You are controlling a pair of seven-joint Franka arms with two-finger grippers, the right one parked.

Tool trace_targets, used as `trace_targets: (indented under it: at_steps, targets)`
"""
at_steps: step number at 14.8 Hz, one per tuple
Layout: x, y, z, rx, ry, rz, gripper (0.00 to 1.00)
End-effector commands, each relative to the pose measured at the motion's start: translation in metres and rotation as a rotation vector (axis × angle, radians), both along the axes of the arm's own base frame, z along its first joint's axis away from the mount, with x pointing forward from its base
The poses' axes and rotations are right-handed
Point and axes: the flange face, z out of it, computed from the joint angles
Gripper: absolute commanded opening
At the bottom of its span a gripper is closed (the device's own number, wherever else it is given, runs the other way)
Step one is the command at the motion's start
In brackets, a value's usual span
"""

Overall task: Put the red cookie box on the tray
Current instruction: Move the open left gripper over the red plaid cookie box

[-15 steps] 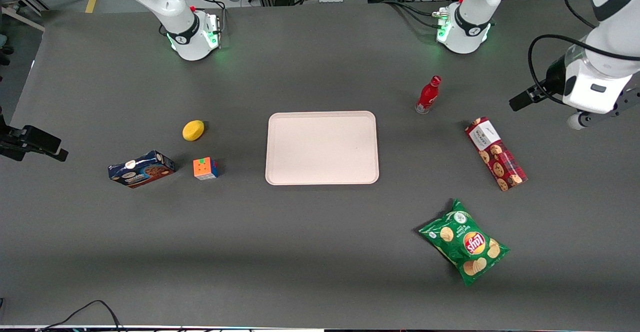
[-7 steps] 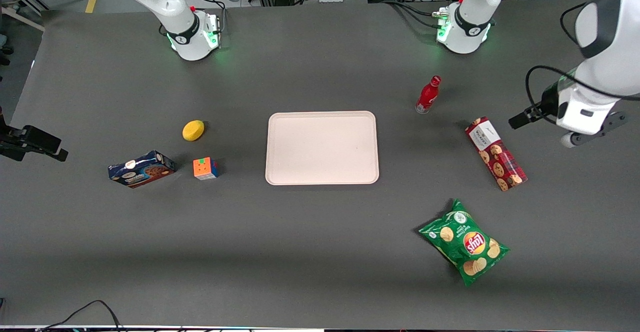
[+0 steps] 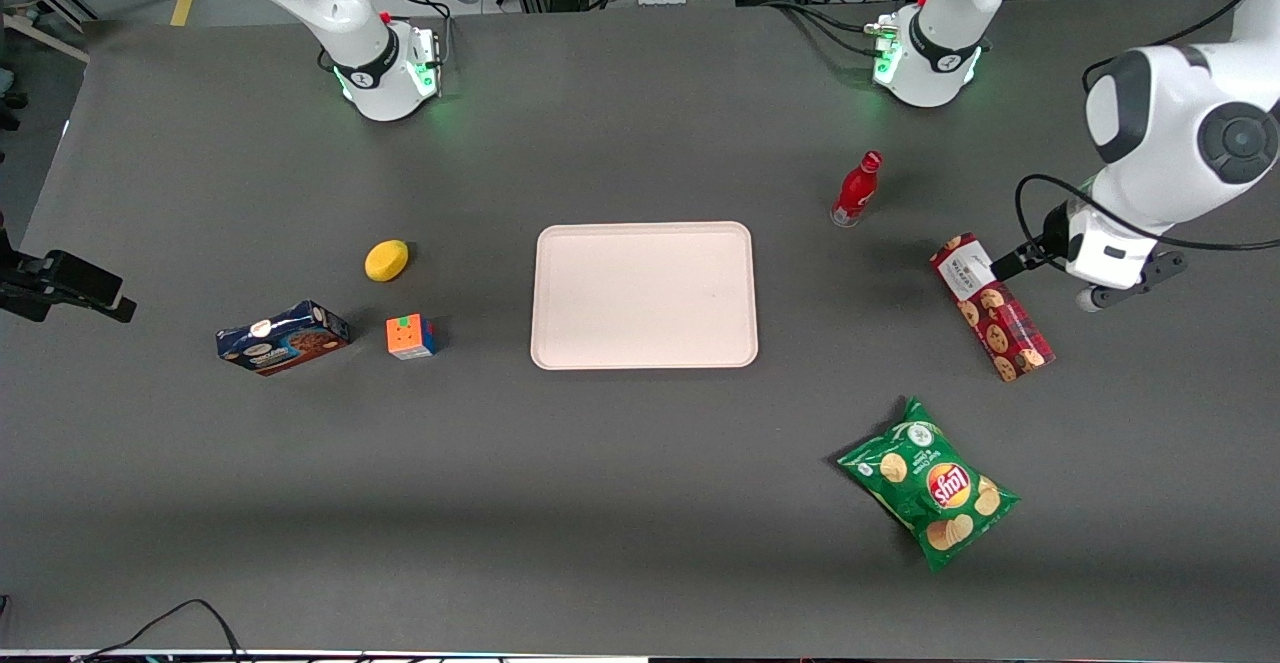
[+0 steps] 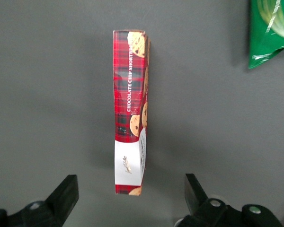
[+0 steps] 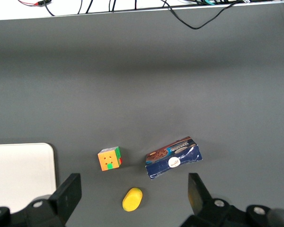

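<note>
Pink-beige flat rectangular tray sits mid-bench, bare. Dark-red plaid long cookie box lies well apart from the tray, toward the working arm's end. End effector hovers above the box's white-label end, fingers spread wide.

Object count on the table.
One tray, two cookie boxes (red cookie box, blue cookie box), one red bottle, chip bag, puzzle cube, yellow lemon; two grippers.
</note>
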Motion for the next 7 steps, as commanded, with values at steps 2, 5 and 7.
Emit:
trace_targets:
  at_steps: [2, 5, 7]
  targets:
    - [-0.004, 0.013, -0.037, -0.005, -0.015, -0.017, 1.0]
    - [-0.009, 0.021, -0.063, -0.005, -0.053, -0.022, 1.0]
    - [-0.011, 0.021, -0.077, -0.003, -0.079, -0.026, 1.0]
